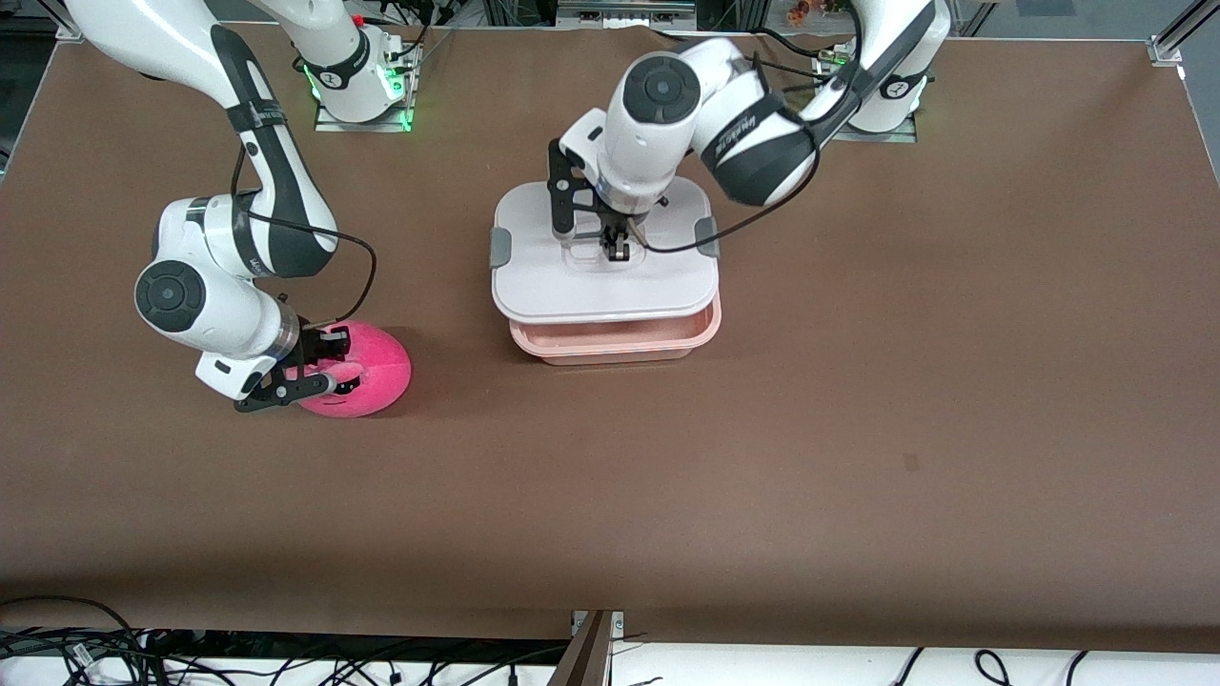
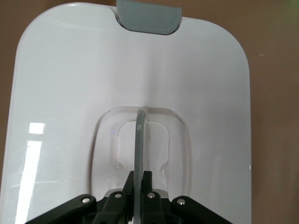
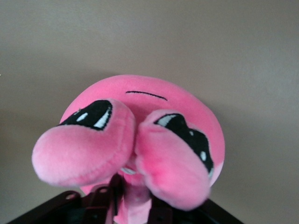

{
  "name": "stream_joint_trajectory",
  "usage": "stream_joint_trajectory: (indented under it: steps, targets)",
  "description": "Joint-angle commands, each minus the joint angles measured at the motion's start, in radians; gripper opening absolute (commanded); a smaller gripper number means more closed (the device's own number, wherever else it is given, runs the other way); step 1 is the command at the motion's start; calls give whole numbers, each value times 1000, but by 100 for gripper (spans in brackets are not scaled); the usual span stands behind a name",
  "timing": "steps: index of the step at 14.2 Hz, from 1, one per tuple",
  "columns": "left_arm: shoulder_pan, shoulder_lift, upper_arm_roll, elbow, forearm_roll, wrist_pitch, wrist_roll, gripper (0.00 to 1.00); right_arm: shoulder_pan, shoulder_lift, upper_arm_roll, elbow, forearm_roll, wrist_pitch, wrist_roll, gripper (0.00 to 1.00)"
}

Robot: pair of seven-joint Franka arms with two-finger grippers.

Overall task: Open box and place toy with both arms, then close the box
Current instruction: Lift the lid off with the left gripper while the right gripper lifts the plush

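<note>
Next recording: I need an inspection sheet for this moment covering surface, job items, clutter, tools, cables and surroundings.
Surface: brown table covering, one small dark mark toward the left arm's end.
Job's things: translucent pinkish plastic tub; its white lid with grey side clips sits offset above it, the tub's front edge exposed. Round hot-pink plush toy on the table toward the right arm's end.
Clutter: nothing seen.
Tools: left tool shut on the lid's clear centre handle; right tool pinching the plush toy, which bulges around it.
Cables: black leads along the table edge nearest the camera.
Surroundings: metal framing at the corner.
</note>
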Motion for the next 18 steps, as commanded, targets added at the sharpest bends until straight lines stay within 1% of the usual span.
stream_joint_trajectory:
  steps: [1,2,4,5,7,8,10,12,14,15,16,18]
  targets:
    - [39,-57,-8,82,-1,-201,10,0,10,-20,1,29,7,-6,-95,0]
    - [55,-57,-8,135,-1,-317,19,0,13,-23,3,48,4,-13,-139,0]
    - [108,-57,-5,237,-1,-508,100,0,27,-23,29,109,2,-96,-277,0]
    - [154,-57,-5,271,-1,-584,154,0,31,-23,43,150,2,-150,-361,0]
    - [291,-57,-10,291,-21,-697,270,0,36,-23,69,228,4,-225,-479,0]
    - [357,-57,-8,300,-35,-725,342,0,38,-23,82,259,4,-250,-545,0]
    - [492,-57,-2,326,-25,-765,479,0,45,-23,138,301,4,-280,-677,0]
    - [582,-55,10,325,-11,-763,544,0,58,-23,190,328,5,-329,-716,0]
    - [630,-42,7,329,18,-754,559,0,80,-23,266,371,-4,-371,-735,0]
    - [648,-41,11,331,29,-752,573,0,108,-22,286,391,-13,-380,-721,0]
    - [673,-41,9,331,41,-752,588,0,160,-16,290,402,-18,-380,-719,0]
    - [698,-37,10,331,43,-751,657,0,218,-11,288,416,-19,-380,-660,0]
